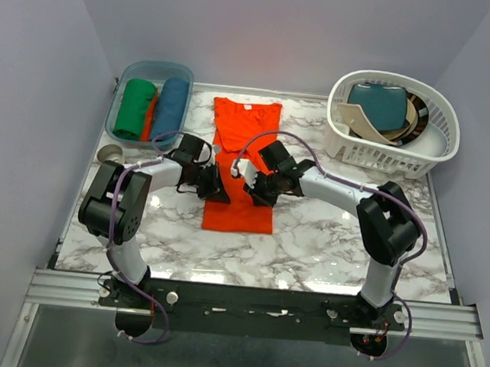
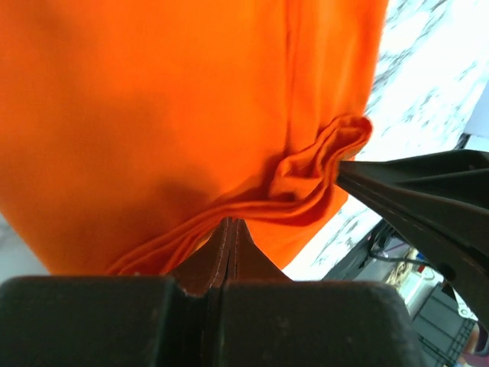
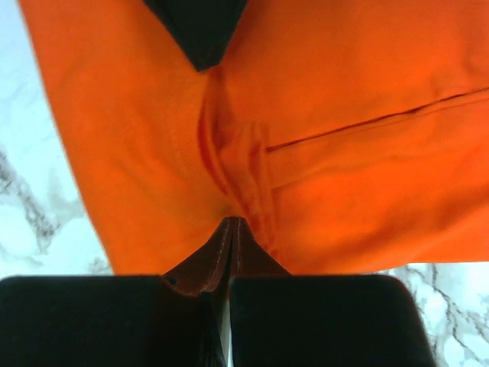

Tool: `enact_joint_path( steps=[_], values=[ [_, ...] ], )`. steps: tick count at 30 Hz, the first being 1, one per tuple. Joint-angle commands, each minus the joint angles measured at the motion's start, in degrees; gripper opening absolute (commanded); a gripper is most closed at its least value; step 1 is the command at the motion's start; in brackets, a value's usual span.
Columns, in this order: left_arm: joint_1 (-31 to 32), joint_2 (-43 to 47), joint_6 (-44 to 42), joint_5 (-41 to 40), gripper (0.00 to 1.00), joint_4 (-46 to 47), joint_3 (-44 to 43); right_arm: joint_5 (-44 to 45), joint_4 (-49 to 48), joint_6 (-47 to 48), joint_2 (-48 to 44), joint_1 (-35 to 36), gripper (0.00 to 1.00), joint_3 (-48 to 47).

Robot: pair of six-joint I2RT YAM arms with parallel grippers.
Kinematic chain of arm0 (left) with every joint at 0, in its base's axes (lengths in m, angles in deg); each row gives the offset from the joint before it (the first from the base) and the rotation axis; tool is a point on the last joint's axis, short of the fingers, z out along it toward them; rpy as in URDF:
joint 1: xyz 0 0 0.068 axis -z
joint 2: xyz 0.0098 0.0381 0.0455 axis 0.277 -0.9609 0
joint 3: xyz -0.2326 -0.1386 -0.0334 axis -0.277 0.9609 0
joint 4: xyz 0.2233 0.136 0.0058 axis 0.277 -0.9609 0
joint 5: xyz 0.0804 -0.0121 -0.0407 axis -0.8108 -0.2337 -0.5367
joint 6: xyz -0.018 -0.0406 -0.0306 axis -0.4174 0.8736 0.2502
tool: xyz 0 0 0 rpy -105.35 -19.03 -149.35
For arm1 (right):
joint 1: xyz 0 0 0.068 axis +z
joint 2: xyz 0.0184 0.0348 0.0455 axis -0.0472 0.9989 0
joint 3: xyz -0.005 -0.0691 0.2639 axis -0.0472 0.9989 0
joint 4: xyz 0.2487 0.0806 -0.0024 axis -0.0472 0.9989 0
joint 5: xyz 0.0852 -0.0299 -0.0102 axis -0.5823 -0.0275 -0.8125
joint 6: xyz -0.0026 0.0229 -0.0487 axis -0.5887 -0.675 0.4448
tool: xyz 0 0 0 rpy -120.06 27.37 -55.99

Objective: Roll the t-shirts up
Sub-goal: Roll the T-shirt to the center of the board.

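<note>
An orange-red t-shirt lies folded into a long narrow strip in the middle of the marble table, collar towards the back. My left gripper is down on its left side about halfway along. Its jaws are shut at a raised ridge of the orange fabric, which runs into the left gripper's tips. My right gripper faces it from the shirt's right side. The right gripper's tips are shut on a bunched fold of the t-shirt.
A clear blue bin at the back left holds a green roll and a blue roll, with orange cloth between them. A white laundry basket with boards, plates and a bowl stands at the back right. A small metal bowl lies by the left edge.
</note>
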Motion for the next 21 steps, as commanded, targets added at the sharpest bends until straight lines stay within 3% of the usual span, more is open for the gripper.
enact_joint_path(
  steps=[1,5,8,9,10,11,14,15,17,18,21],
  values=[
    [0.12,-0.89,0.63,-0.52,0.0,2.27,-2.31,5.4,-2.89,-5.63,3.6,-1.74,0.09,-3.86],
    [-0.49,4.36,-2.97,-2.97,0.02,-0.1,-2.14,5.23,-2.62,-8.0,2.91,-4.37,0.12,-4.83],
    [-0.49,11.99,-11.02,-4.91,0.19,-2.47,-1.17,3.74,-4.02,-6.79,-2.08,-5.08,0.23,-1.6],
    [-0.49,14.03,-13.41,-4.91,0.32,-3.0,-0.73,3.22,-4.9,-5.91,-3.93,-5.08,0.32,-0.28],
    [-0.49,15.97,-16.05,-4.04,0.37,-3.88,-0.2,1.91,-5.43,-4.77,-5.86,-5.17,0.36,1.48],
    [-0.23,19.81,-22.86,-3.25,0.45,-4.49,0.67,1.11,-6.05,-2.32,-9.97,-5.09,0.4,4.89],
    [0.64,26.68,-36.24,1.13,0.53,-9.32,1.29,-1.18,-8.86,4.09,-16.06,-5.08,0.5,10.62],
    [2.22,28.19,-47.34,1.33,0.55,-10.99,1.47,-1.53,-9.56,6.04,-19.3,-5.08,0.52,14.2],
    [4.68,32.39,-59.87,1.15,0.58,-17.05,2.78,-1.1,-10.18,9.55,-22.22,-5.0,0.53,16.95],
    [7.04,33.9,-73.16,1.15,0.6,-18.64,3.83,-0.57,-9.92,10.01,-24.23,-5.0,0.55,18.53],
    [11.0,40.4,-85.48,-3.83,0.69,-18.4,11.29,1.36,-8.34,9.49,-26.62,-5.0,0.56,19.69]
  ],
)
